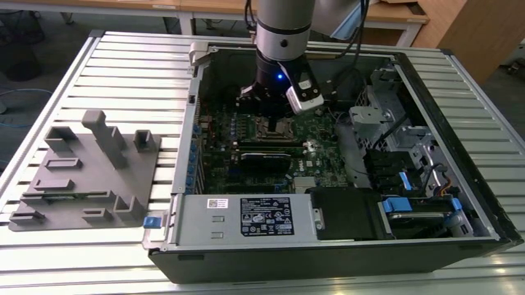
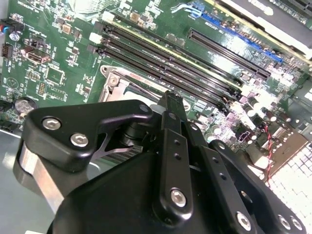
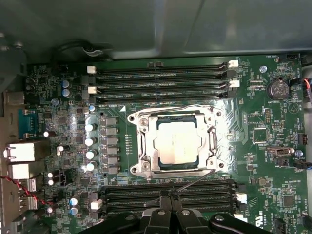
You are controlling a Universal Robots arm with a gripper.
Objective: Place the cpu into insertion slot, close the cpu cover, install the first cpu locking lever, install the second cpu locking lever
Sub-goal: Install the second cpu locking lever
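Note:
The cpu lies flat in the insertion slot, its silver top showing through the window of the cpu cover. The cover is down over it. One thin wire lever lies along the cover's edge by the memory slots. A second lever slants away from the opposite edge, and its free end meets my fingertips. My gripper is shut just off that side of the socket, low over the board; I cannot tell whether it pinches the lever. It also shows in the second wrist view and in the exterior view.
Long black memory slots flank the socket on two sides, and a row of capacitors stands beside it. The open computer case holds a power supply and drive cage. A grey fixture block sits at the exterior view's left.

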